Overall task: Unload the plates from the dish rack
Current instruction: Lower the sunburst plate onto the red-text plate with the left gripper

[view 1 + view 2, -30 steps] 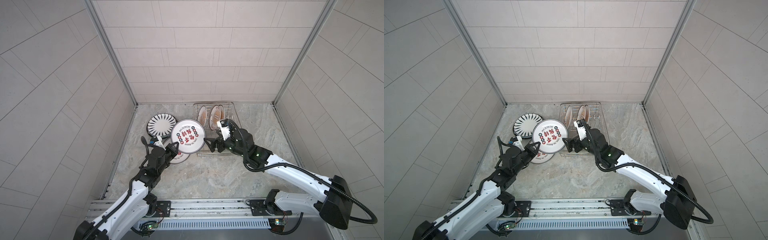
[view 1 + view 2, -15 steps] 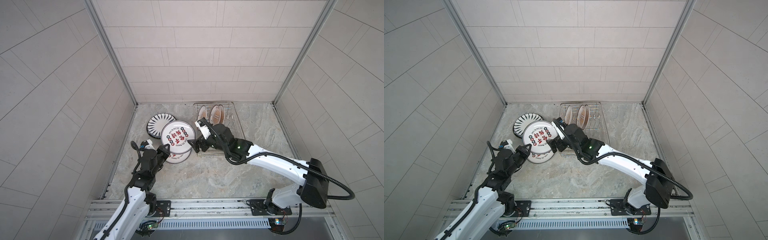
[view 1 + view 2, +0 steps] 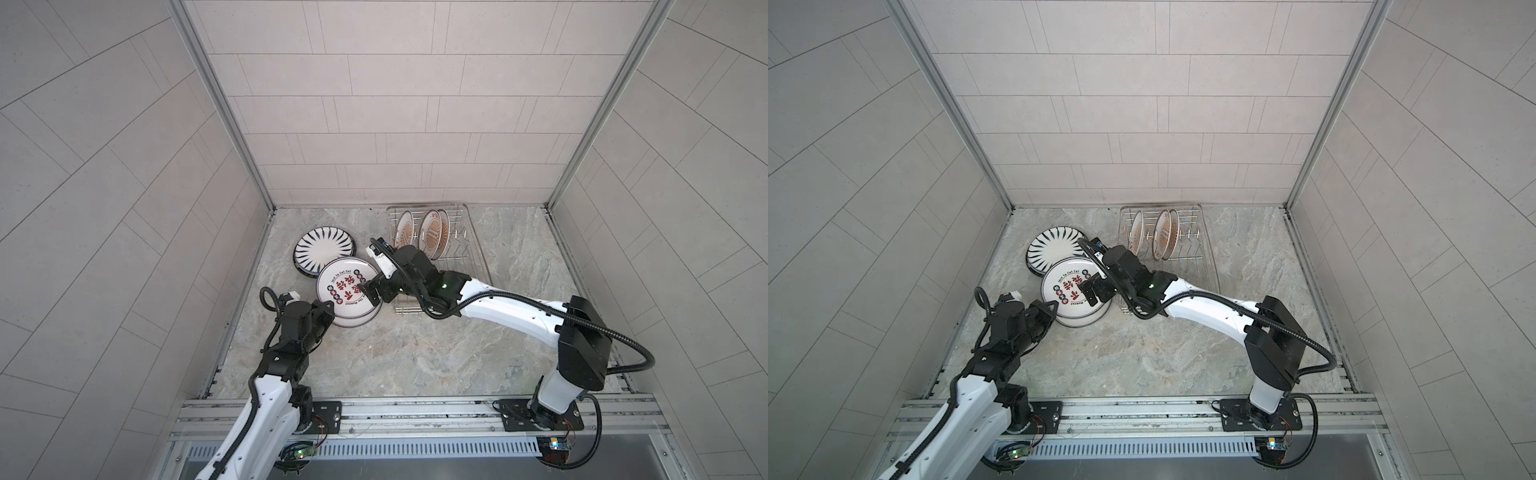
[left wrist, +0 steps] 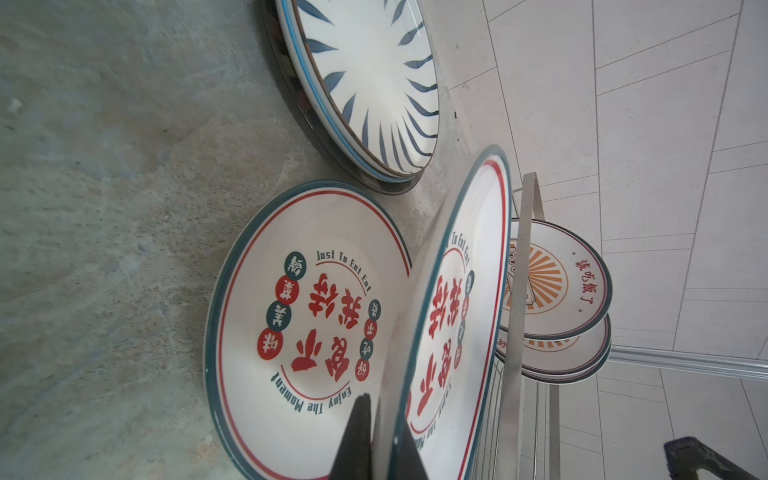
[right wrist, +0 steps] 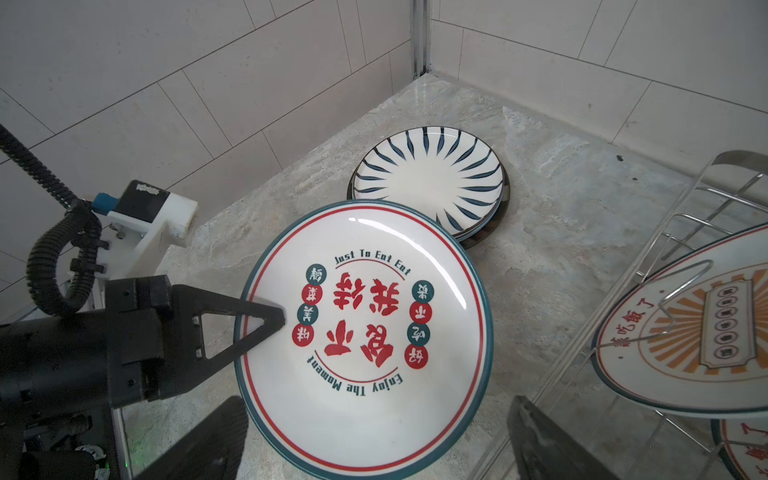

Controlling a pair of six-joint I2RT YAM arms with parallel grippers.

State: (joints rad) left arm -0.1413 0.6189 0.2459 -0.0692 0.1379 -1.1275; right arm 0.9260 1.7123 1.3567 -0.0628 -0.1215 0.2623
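Right wrist view is catching the lettered plate (image 5: pixel 365 332) sitting farther from the rack (image 3: pixel 457 253) than a second ago, tilting over its twin (image 4: pixel 299 324). Left gripper (image 3: pixel 329 309) is reaching in low, fingers (image 5: pixel 266 320) clenching the plate's rim; right gripper (image 5: pixel 376 399) is stretching across, fingers released, spread either side of its opposite edge.

Perhaps lab booth: tiled walls (image 3: pixel 374 104)
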